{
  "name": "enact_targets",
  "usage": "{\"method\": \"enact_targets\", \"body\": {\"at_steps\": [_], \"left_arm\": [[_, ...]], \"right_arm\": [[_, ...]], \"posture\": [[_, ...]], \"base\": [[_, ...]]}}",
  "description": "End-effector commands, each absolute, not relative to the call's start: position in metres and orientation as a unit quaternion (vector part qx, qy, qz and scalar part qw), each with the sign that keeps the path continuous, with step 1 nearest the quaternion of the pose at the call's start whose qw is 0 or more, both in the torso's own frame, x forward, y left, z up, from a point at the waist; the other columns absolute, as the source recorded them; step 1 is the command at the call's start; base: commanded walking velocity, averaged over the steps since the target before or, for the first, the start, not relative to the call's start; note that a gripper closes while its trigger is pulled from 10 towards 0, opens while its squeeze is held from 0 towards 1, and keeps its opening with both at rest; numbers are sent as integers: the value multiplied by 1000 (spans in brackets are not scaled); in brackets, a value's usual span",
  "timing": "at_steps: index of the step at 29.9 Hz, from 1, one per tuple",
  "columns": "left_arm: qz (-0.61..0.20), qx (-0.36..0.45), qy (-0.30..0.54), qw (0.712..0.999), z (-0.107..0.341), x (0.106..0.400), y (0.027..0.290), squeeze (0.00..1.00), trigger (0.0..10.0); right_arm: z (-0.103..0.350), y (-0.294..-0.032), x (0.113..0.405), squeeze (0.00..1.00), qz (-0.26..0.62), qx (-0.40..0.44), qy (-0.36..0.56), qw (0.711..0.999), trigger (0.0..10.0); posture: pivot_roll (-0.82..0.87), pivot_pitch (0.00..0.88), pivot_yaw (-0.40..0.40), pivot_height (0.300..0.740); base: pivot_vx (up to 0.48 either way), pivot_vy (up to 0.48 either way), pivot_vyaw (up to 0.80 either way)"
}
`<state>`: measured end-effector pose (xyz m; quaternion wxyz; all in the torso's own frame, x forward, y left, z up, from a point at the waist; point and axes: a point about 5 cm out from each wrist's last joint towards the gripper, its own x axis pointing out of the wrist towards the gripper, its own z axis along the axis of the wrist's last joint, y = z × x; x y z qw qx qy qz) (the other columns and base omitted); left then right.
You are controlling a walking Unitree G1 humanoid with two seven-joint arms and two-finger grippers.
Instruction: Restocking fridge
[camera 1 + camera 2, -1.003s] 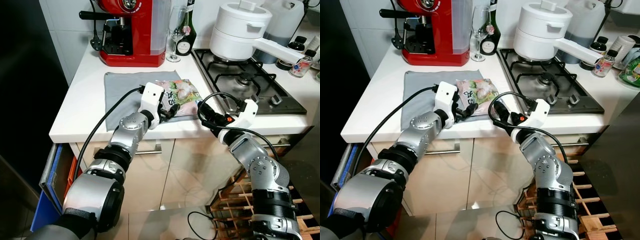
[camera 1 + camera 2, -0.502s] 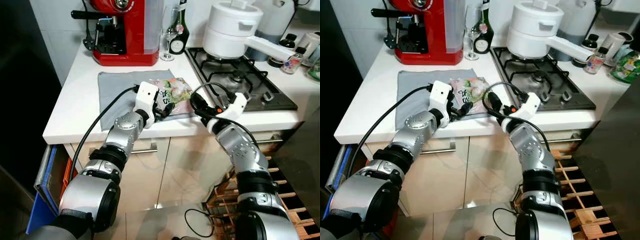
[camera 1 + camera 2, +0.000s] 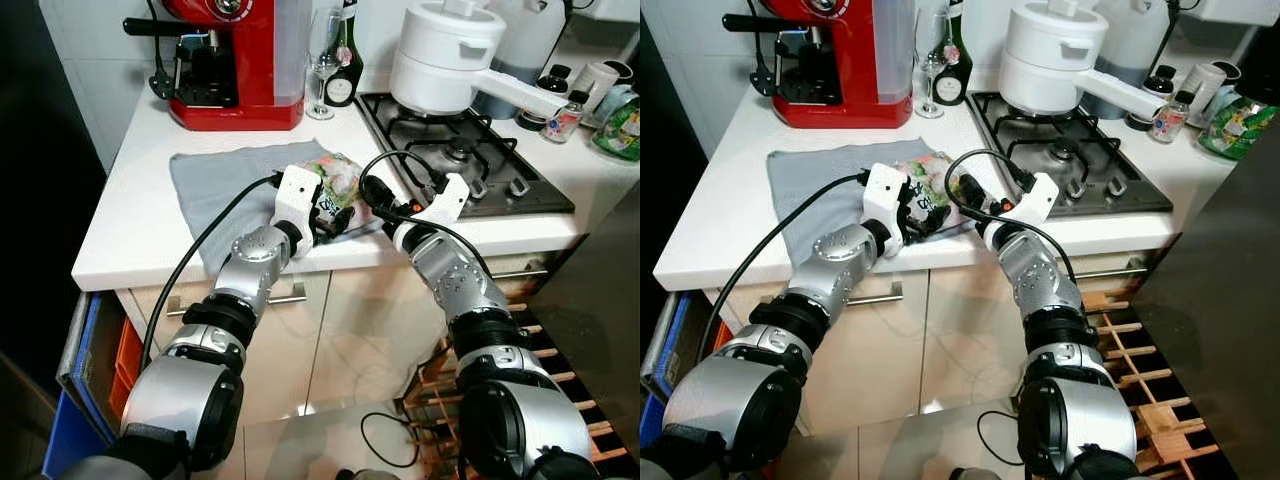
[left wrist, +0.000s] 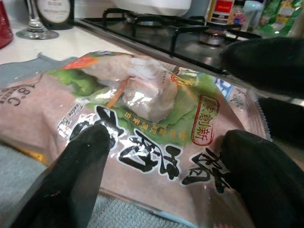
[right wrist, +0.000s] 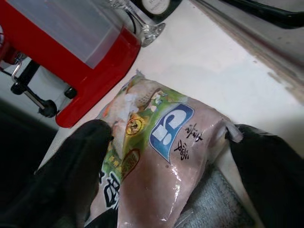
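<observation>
Both grippers at the frozen food packet on the desk.

The frozen food packet (image 3: 343, 186) lies flat on a grey cloth (image 3: 225, 185) near the desk (image 3: 130, 230) front edge, beside the hob (image 3: 470, 160). Left gripper (image 4: 166, 156) fingers spread across it, apparently touching the film. Right gripper (image 5: 166, 142) fingers spread, straddling the packet's opposite end.

Sealed pink-and-green frozen food packet (image 4: 142, 123) lies flat on grey cloth (image 3: 215, 185) near the tabletop (image 3: 130, 240) front edge.
</observation>
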<state>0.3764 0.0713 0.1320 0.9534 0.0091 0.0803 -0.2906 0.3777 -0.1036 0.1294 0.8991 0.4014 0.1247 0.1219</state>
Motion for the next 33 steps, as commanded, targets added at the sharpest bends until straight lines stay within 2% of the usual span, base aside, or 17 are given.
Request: {"method": "enact_targets", "body": {"at_steps": [1,8,16,23,29,31,33], "left_arm": [[-308,-4,155,939,98,361,65,0,10000],[-321,-1,136,937,103,362,64,0,10000],[-337,-9,101,936,113,363,64,0,10000],[-344,-7,92,935,116,363,62,0,10000],[-346,-4,78,935,121,364,63,0,10000],[-342,-4,64,937,125,366,65,0,10000],[-340,-4,59,938,127,366,66,0,10000]], "right_arm": [[103,-83,366,0,130,411,196,881,0],[97,-82,365,0,123,407,199,883,0],[99,-85,367,0,113,378,178,901,0],[105,-85,371,0,113,387,159,901,0],[132,-77,379,0,129,414,114,894,0],[160,-77,387,0,140,420,65,894,0],[168,-77,389,0,142,419,49,895,0]], "posture": [[-129,0,-66,740],[-127,0,-66,740],[-129,0,-68,740],[-128,0,-68,740],[-125,0,-69,740],[-125,0,-69,740],[-125,0,-70,740]], "base": [[0,0,0],[0,0,0],[0,0,0],[0,0,0],[0,0,0],[0,0,0],[0,0,0]]}}
